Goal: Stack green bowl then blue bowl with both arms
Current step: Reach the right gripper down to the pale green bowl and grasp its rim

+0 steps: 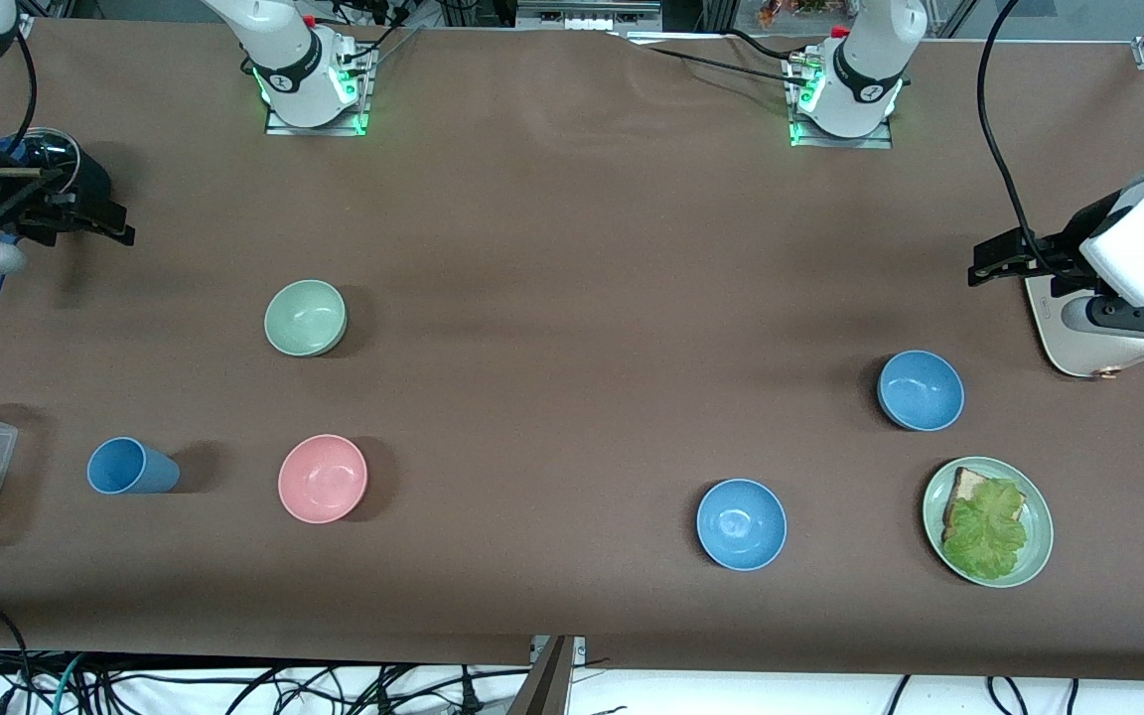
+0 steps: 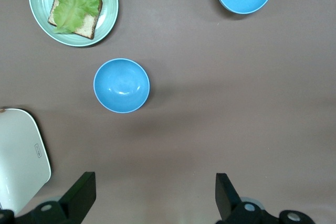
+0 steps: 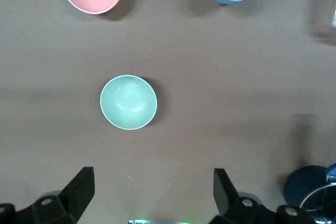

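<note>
so nearest the front camera on the desk (image 1: 572,298) there's a brighter blue bowl (image 1: 742,524) beside a green plate (image 1: 1037,556) with bread and lettuce, both toward the left arm's end, and a pink bowl (image 1: 323,478) plus a tall blue cup (image 1: 131,467) toward the right arm's end. a bit farther back is the blue bowl (image 1: 921,390), the more muted one, again at the left arm's end. farther still sits the green bowl (image 1: 305,317), upright and on its own at the right arm's end, well apart from the blue one. that split is what the next move hangs on imo: the right claw (image 3: 152,195) is the closer one to the green bowl, which lies straight out ahead of its wide open, empty fingers. the left claw (image 2: 155,195), also spread open and holding nothing, has the blue bowl ahead of it, hanging over the desk next to a white device (image 1: 1078,343). bowls are round, so no grip axis to fuss over. nothing stacked yet.
</note>
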`<move>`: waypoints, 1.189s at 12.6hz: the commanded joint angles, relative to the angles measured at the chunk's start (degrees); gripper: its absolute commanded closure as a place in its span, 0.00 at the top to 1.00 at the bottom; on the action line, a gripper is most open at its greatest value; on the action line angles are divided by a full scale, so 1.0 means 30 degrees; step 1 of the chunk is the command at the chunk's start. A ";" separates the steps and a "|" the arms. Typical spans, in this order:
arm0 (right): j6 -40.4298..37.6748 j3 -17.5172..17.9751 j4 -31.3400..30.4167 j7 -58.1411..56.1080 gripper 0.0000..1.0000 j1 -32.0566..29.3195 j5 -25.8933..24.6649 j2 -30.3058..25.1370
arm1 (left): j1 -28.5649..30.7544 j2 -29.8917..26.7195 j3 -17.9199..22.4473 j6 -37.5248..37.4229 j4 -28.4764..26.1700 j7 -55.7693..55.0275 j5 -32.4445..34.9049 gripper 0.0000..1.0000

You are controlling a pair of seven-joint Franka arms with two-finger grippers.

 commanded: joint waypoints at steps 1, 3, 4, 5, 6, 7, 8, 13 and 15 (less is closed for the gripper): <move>-0.0111 0.0358 0.0244 0.0156 1.00 -0.0248 -0.0177 0.0055 | -0.0123 0.0110 0.0053 -0.0265 0.0310 0.0209 0.0276 1.00; -0.0286 0.0358 0.0215 0.0098 1.00 -0.0277 -0.0148 0.0055 | -0.0094 0.0110 0.0053 -0.0265 0.0310 0.0209 0.0276 1.00; -0.0316 0.0358 0.0157 -0.0019 1.00 -0.0277 -0.0148 0.0055 | -0.0094 0.0110 0.0053 -0.0265 0.0310 0.0209 0.0276 1.00; -0.0317 0.0329 0.0156 -0.0020 1.00 -0.0277 -0.0177 0.0055 | -0.0094 0.0110 0.0053 -0.0265 0.0310 0.0180 0.0276 1.00; -0.0317 0.0329 0.0069 -0.0020 1.00 -0.0277 -0.0148 0.0055 | -0.0094 0.0110 0.0053 -0.0265 0.0310 0.0209 0.0276 1.00; -0.0317 0.0329 -0.0019 -0.0020 1.00 -0.0277 -0.0177 0.0055 | -0.0094 0.0110 0.0053 -0.0265 0.0310 0.0209 0.0276 1.00; -0.0346 0.0358 -0.0049 -0.0020 1.00 -0.0248 -0.0177 0.0171 | -0.0094 0.0110 0.0053 -0.0265 0.0310 0.0180 0.0276 1.00; -0.0522 0.0475 -0.0225 -0.0020 1.00 -0.0219 -0.0177 0.0465 | -0.0094 0.0110 0.0053 -0.0265 0.0310 0.0180 0.0276 1.00; -0.0435 0.0475 -0.0690 0.0009 1.00 -0.0219 -0.0177 0.0465 | -0.0094 0.0110 0.0053 -0.0265 0.0310 0.0209 0.0276 1.00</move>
